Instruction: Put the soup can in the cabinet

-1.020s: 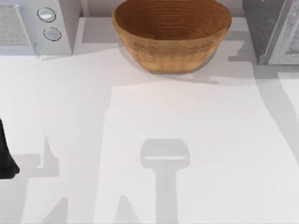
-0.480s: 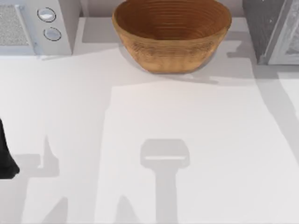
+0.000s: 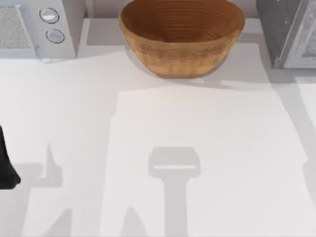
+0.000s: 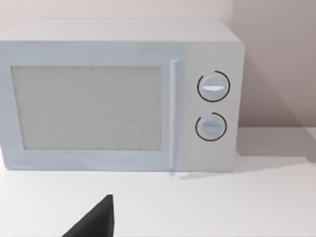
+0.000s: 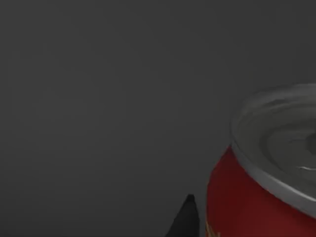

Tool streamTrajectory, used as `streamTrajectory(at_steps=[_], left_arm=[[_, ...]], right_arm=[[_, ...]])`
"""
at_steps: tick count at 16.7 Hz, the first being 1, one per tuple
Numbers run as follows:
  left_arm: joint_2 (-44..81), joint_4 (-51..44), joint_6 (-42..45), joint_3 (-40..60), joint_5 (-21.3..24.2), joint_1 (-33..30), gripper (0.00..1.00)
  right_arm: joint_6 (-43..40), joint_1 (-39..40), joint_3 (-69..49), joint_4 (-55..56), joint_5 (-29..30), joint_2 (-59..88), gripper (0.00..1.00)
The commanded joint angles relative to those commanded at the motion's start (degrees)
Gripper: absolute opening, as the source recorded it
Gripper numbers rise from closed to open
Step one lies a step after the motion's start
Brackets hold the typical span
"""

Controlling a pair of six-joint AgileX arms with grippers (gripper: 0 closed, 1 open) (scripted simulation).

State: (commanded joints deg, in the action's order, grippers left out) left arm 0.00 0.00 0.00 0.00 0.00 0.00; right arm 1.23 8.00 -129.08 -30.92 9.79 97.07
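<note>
My right pincer [image 5: 190, 217] holds close beside the soup can [image 5: 256, 197] against a dark grey wall, probably the cabinet; its grip I cannot tell

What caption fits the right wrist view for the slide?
Soup can, red with a silver lid, close to the wrist camera against a dark grey surface.

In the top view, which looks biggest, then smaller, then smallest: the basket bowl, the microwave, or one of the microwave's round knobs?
1. Woven bowl, the largest as it looks.
2. Microwave, smaller here, but the frame edge cuts it off, so its full size is unsure.
3. Upper knob, by far the smallest.
</note>
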Motion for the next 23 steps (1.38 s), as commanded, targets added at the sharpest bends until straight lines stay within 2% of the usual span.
streamTrajectory(at_steps=[9, 17, 23], left_arm=[[0.00, 0.00, 0.00, 0.00, 0.00, 0.00, 1.00], [0.00, 0.00, 0.00, 0.00, 0.00, 0.00, 1.00], [0.00, 0.00, 0.00, 0.00, 0.00, 0.00, 1.00]], right_arm=[[-0.07, -2.05, -25.21, -6.99, -2.33, 19.51, 0.00], [-0.22, -2.42, -29.58, -8.06, -2.77, 22.69, 0.00], [-0.22, -2.42, -29.58, -8.06, -2.77, 22.69, 0.45]])
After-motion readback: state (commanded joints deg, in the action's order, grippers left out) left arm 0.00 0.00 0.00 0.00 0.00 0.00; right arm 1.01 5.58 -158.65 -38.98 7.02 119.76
